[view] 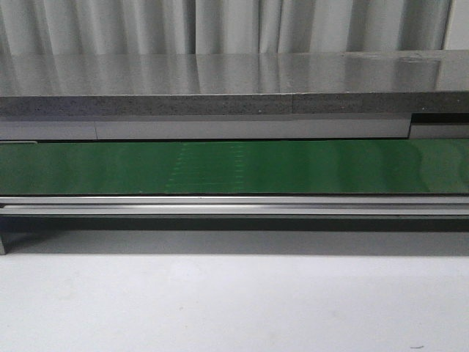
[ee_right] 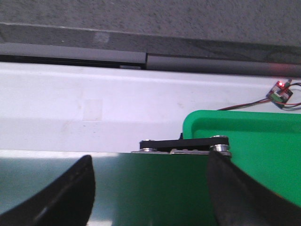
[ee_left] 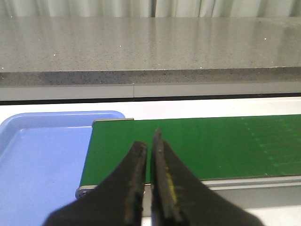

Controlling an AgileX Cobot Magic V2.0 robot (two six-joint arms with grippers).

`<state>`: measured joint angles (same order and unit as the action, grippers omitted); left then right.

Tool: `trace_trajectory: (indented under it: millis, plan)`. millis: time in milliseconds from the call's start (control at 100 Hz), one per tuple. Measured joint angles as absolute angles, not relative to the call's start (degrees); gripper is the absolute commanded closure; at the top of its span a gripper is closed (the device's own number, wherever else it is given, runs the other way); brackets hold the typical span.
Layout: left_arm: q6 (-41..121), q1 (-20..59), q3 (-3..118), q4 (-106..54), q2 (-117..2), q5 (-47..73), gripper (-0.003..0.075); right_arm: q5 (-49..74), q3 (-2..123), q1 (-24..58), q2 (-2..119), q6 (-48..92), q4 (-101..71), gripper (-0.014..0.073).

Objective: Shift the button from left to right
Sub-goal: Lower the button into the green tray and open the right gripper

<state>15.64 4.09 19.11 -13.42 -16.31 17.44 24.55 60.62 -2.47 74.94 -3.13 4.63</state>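
blue tray (ee_left: 42, 160) cropped, green tray (ee_right: 254, 141) cropped

A long green conveyor belt (view: 234, 167) runs straight across from edge to edge, framed below by a silver metal rail (view: 234, 204). Behind it lies a grey speckled counter (view: 220, 84), with pale curtains (view: 220, 26) beyond. In front spreads the white table (view: 234, 304).
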Motion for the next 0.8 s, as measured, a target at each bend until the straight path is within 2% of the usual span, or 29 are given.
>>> trace_trajectory:
  millis: [450, 800]
  plan:
    - [15.64, 4.09, 19.11, -13.42, -16.31, 17.44, 0.0715, 17.13, 35.87, 0.28, 42.18, -3.22, 4.55, 0.0118]
    - [15.64, 4.09, 19.11, -13.42, -16.31, 17.44, 0.0715, 16.58, 22.77, 0.28, 17.87, -3.26, 4.55, 0.0118]
